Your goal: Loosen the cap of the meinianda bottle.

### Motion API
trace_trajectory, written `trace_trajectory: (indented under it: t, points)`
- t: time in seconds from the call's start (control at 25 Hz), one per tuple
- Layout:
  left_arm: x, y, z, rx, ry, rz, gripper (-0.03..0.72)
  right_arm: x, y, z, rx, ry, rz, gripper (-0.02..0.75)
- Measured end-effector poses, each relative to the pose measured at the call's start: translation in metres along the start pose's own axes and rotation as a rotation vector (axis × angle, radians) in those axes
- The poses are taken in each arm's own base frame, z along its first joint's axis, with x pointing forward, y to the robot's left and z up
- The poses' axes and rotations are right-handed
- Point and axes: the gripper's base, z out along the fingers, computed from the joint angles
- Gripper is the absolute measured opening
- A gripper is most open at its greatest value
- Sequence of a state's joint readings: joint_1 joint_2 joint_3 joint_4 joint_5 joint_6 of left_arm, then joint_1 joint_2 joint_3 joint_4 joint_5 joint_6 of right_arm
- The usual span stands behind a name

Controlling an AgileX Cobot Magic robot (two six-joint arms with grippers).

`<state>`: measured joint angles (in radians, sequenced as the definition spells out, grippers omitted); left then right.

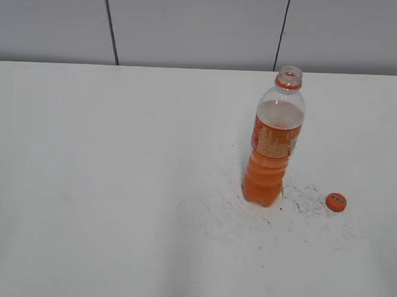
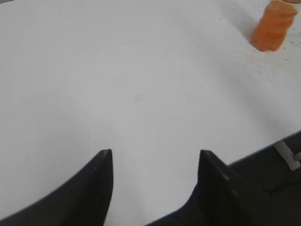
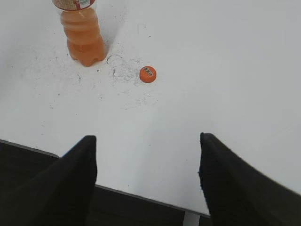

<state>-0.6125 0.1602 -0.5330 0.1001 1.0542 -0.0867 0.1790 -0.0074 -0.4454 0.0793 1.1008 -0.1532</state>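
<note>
Cap point(image 1: 336, 202) off, bottle point(image 1: 274, 148) part-full, upright

The exterior camera looks down at a slant across my white table point(image 1: 86, 184). My wrist cameras sit low near its edge, probably; all three share the clear orange-drink plastic bottle point(image 1: 275, 148) point(image 2: 274, 27) point(image 3: 83, 35).

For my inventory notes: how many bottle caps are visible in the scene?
1. The cap lies on the table, apart from the open meinianda bottle, to its right in the exterior view. No other is visible.
</note>
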Motion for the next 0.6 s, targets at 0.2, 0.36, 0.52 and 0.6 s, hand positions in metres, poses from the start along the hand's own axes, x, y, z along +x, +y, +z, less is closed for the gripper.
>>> trace_trajectory:
  t: [0.2, 0.36, 0.52, 0.6]
  points:
    - [0.001, 0.003, -0.001, -0.152, 0.003, -0.102, 0.446, 0.000, 0.000, 0.000, 0.009, 0.001, 0.005, 0.503]
    - [0.002, 0.005, -0.003, -0.256, 0.004, -0.171, 0.446, 0.000, 0.000, 0.000, 0.065, 0.005, 0.041, 0.504]
    - [0.004, 0.005, -0.006, -0.318, -0.017, -0.210, 0.446, -0.001, 0.000, 0.001, 0.125, 0.009, 0.078, 0.504]
    - [0.006, 0.004, -0.010, -0.348, -0.045, -0.226, 0.446, -0.001, 0.000, 0.001, 0.144, 0.011, 0.090, 0.504]
